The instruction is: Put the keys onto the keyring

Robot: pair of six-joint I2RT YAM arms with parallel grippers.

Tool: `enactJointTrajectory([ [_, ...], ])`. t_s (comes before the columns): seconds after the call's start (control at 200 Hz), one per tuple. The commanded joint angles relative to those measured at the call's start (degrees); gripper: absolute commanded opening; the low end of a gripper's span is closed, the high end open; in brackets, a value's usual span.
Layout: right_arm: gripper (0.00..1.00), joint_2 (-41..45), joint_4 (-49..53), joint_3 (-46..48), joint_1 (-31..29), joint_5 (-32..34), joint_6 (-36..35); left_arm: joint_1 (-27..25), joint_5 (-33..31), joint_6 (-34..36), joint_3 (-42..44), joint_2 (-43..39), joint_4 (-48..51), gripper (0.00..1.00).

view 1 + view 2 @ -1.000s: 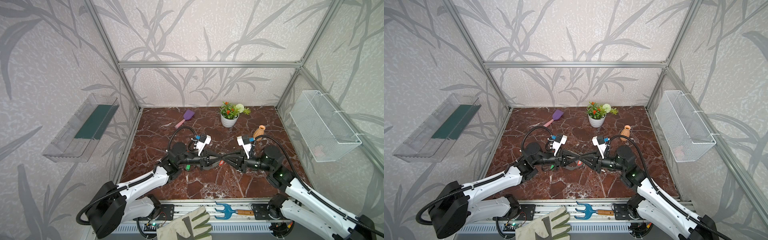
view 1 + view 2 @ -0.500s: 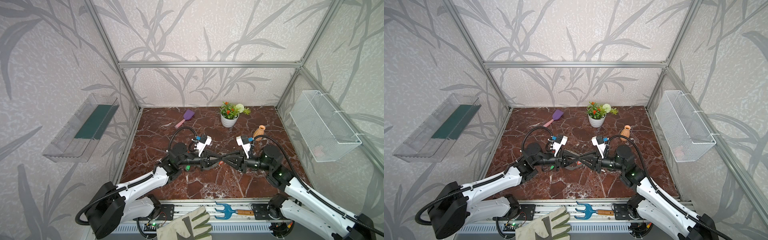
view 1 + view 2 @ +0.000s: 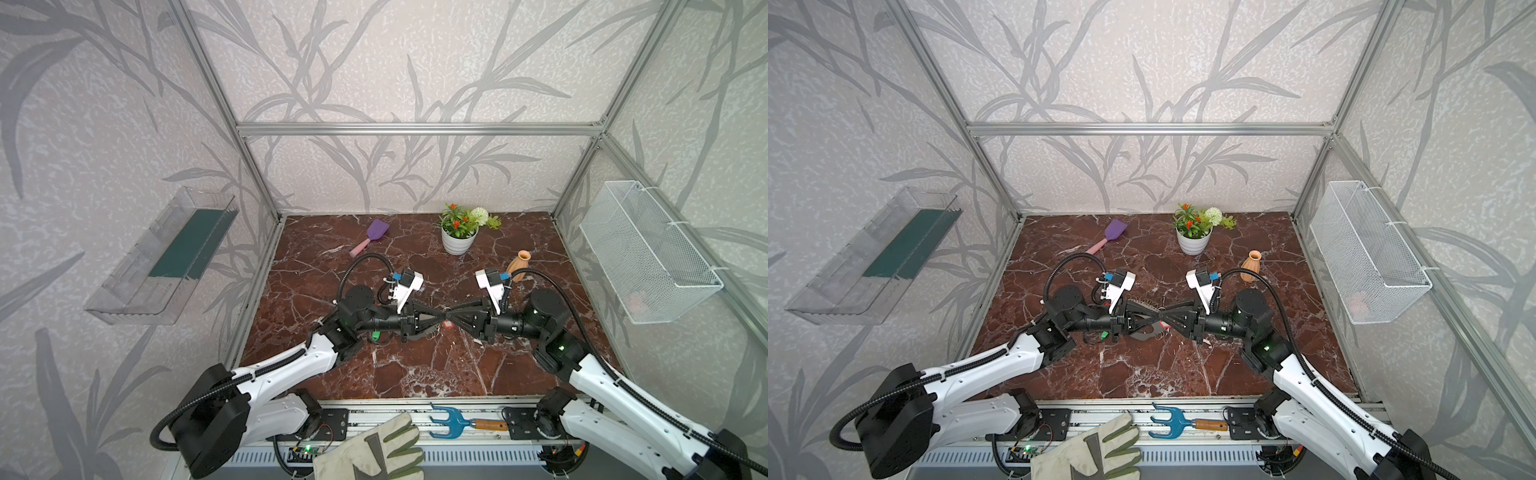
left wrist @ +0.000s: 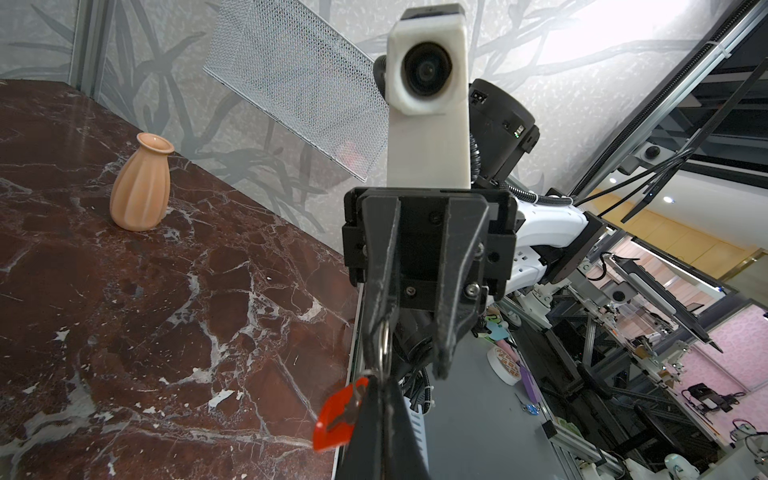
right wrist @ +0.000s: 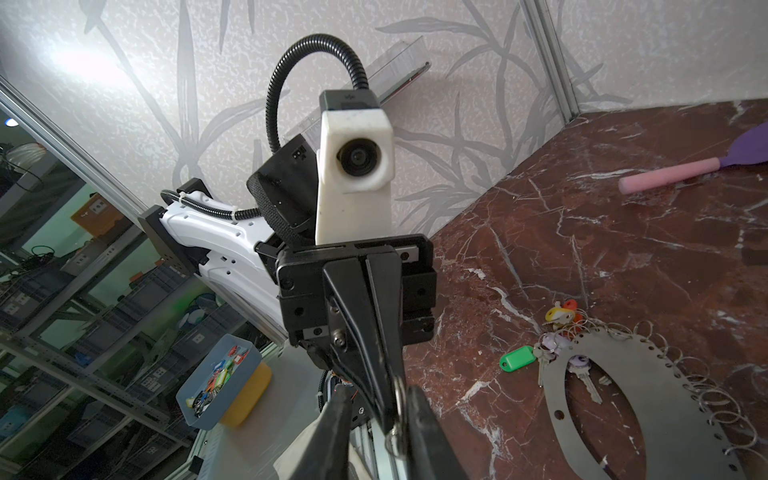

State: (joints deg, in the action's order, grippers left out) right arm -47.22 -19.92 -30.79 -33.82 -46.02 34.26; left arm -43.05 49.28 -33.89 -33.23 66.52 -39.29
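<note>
Vase (image 3: pixel 519 266), potted plant (image 3: pixel 459 244), purple scoop (image 3: pixel 377 231)

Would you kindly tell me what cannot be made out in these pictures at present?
Keyring: cut off by the right wrist view's edge; mostly under the left hand in both top views.
Red key: partly behind the left hand's fingers, left wrist view.
Silver ring: whether the right hand touches it is unclear; too small in top views.
Pink thing in the wire basket: blurred by mesh.

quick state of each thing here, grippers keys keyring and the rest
left gripper: shut on red key
right gripper: open, jaws astride the key's ring
keyring: flat on table, unheld
green key: lying beside keyring
vase: upright
flower pot: upright
</note>
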Motion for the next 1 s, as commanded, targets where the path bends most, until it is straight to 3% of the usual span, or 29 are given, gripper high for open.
enactJointTrajectory([
  [0.0,0.19,0.1,-2.2,-0.8,0.2,-1.0,0.2,-0.2,-0.2,1.1,-1.1,-1.2,-0.5,0.0],
  [0.485,0.07,-0.4,-2.8,-0.2,0.3,-0.5,0.5,-0.2,-0.5,1.6,-1.0,-1.5,0.1,0.0],
  [0.6,0.0,-0.3,-2.8,-0.2,0.3,-0.5,0.5,-0.2,-0.6,1.8,-1.1,-1.4,0.8,0.0],
  [0.715,0.0,-0.6,-2.4,-0.1,0.4,-0.1,-0.2,-0.2,-2.0,2.0,-1.7,-1.6,3.2,0.0],
  [0.745,0.0,-0.6,-2.4,-0.1,0.5,0.2,-0.4,-0.2,-2.8,2.1,-2.0,-1.8,4.9,0.1],
  [0.795,0.0,-0.6,-2.7,0.3,0.6,0.7,-0.5,-0.2,-4.4,2.0,-2.1,-2.3,6.6,0.42],
  [0.805,0.0,-0.6,-2.8,0.4,0.7,0.8,-0.5,-0.2,-4.8,1.9,-1.9,-2.6,6.8,0.52],
  [0.815,0.0,-0.6,-3.0,0.4,0.8,0.9,-0.5,-0.2,-5.2,1.8,-1.7,-2.8,6.7,0.69],
  [0.845,0.0,-0.6,-3.5,0.6,1.0,1.0,-0.5,-0.3,-6.6,1.3,-0.8,-3.9,6.8,0.97],
  [0.925,0.0,-0.7,-4.6,1.3,1.5,1.7,-0.4,0.0,-11.8,0.7,1.5,-8.4,9.7,0.99],
  [0.995,0.0,-1.0,-6.0,2.2,1.9,2.3,-0.3,0.2,-20.1,-0.1,3.0,-14.3,15.7,0.99],
])
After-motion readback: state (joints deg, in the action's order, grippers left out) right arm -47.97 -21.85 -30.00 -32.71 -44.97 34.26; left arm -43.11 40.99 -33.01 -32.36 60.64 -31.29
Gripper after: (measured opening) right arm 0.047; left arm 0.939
